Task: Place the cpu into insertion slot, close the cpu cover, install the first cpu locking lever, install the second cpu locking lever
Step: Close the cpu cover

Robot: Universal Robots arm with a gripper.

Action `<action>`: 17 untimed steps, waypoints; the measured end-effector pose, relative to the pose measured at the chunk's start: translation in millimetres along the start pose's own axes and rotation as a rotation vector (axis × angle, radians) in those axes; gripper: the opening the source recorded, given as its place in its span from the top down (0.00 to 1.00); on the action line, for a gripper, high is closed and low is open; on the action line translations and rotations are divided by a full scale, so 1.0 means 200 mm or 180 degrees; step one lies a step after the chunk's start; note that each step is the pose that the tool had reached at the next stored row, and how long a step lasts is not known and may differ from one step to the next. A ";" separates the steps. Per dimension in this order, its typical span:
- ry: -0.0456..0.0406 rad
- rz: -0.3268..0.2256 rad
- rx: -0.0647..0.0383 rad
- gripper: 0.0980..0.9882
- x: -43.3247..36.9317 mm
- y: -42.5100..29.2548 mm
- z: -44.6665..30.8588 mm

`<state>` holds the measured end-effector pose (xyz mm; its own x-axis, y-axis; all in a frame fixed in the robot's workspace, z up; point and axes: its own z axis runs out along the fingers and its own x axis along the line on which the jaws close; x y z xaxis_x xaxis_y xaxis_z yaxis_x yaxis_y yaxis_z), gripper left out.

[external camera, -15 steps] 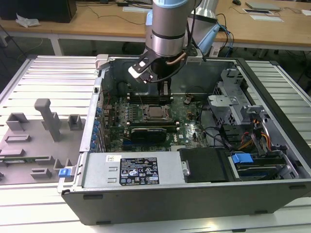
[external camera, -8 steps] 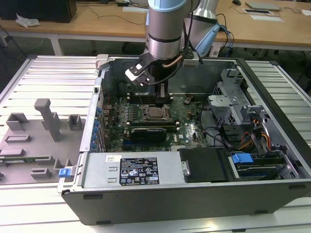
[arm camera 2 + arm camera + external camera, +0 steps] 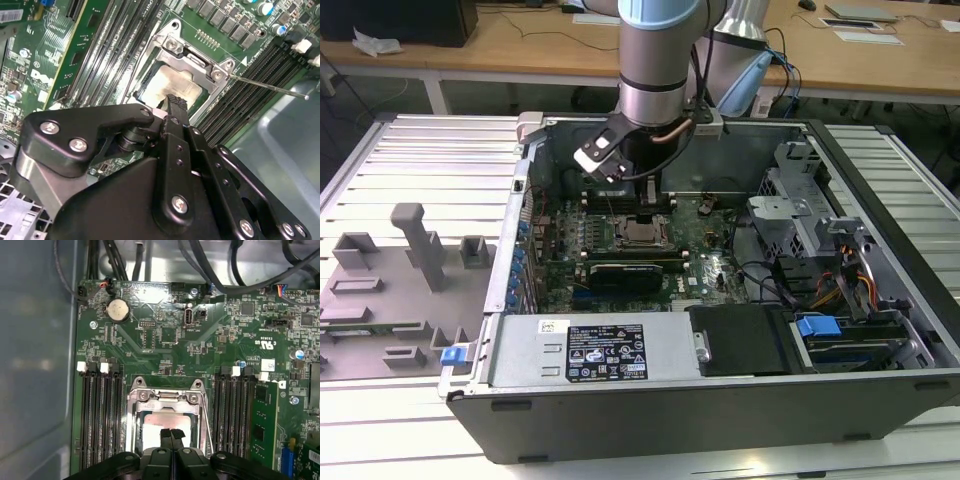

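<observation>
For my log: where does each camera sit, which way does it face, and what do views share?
Exterior view: off the arm, above the open computer case, looking down into it; the arm hangs over the motherboard.
First wrist view: on the wrist, looking along the shut tool at the cpu framed by the cpu cover.
Second wrist view: on the wrist, aslant behind the tool's linkage, facing the same cpu.
Shared: both wrist views show tool tip, cpu and cpu cover.
</observation>
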<state>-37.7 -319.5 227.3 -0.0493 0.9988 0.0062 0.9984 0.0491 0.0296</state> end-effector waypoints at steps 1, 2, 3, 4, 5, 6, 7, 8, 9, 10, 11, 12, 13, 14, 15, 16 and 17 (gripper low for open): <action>0.0001 -0.0033 0.0000 0.99 0.000 0.000 0.000; 0.0001 -0.0058 0.0000 0.99 0.000 0.000 0.000; 0.0001 -0.0078 0.0000 0.99 0.000 0.000 0.000; 0.0000 -0.0099 0.0001 0.99 0.000 0.000 0.000; -0.0001 -0.0131 0.0001 0.99 0.000 0.000 0.000; 0.0000 -0.0161 0.0002 0.99 0.000 0.000 0.000; 0.0001 -0.0208 0.0002 0.99 0.000 0.000 0.000; 0.0002 -0.0251 0.0002 0.99 0.000 0.000 0.001; 0.0004 -0.0311 0.0002 0.99 0.000 0.000 0.001; 0.0005 -0.0366 0.0002 0.99 0.000 0.000 0.001; 0.0006 -0.0474 0.0003 0.99 0.000 0.000 0.001; 0.0007 -0.0554 0.0004 0.99 0.000 0.000 0.001; 0.0008 -0.0666 0.0005 0.99 0.000 0.000 0.001; 0.0008 -0.0762 0.0006 0.99 0.000 0.000 0.002; 0.0008 -0.0876 0.0006 0.99 0.000 0.000 0.002; 0.0008 -0.0975 0.0007 0.99 0.000 0.000 0.002; 0.0009 -0.1053 0.0008 0.99 0.000 0.000 0.003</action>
<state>-37.7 -319.5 226.8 -0.3711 0.9286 -0.0007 0.9282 0.3709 0.0280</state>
